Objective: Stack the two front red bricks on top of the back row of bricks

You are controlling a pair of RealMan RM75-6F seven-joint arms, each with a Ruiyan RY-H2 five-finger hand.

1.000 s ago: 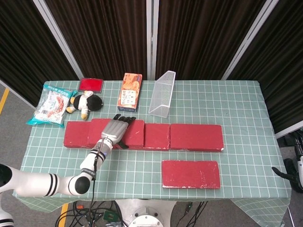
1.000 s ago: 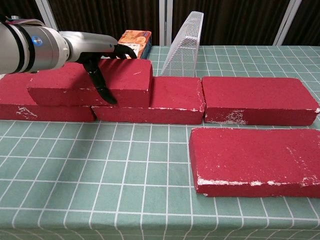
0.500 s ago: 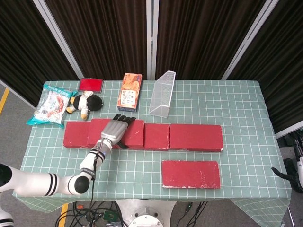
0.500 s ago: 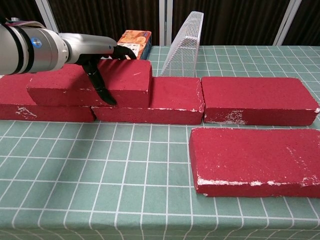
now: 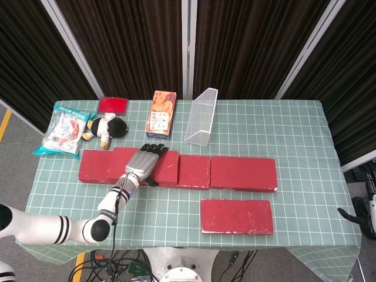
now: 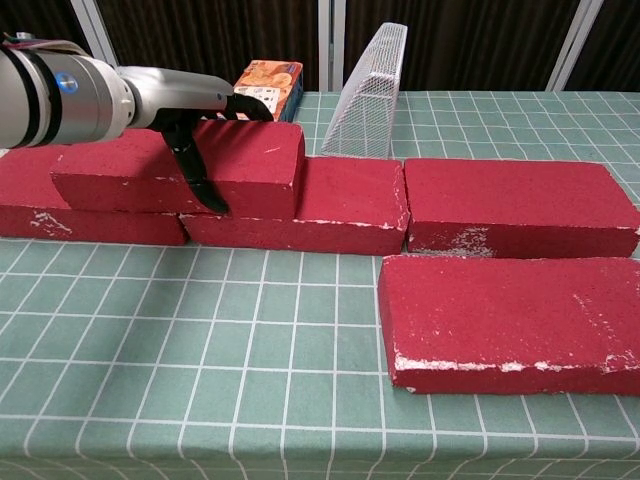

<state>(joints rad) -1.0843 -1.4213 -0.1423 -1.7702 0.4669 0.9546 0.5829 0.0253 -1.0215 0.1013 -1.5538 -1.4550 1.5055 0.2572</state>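
Chest view: left robot hand (image 6: 205, 125) grips stacked brick (image 6: 180, 165) atop back row (image 6: 420, 205).

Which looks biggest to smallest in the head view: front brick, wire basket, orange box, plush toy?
1. Front brick
2. Wire basket
3. Orange box and plush toy look about alike; the brick lies nearer the camera, but its lead is plain.

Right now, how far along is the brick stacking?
One stacked brick already sits on the back row, straddling its two left bricks. The left hand grips it, thumb down the front face. The front brick lies flat on the table, untouched.
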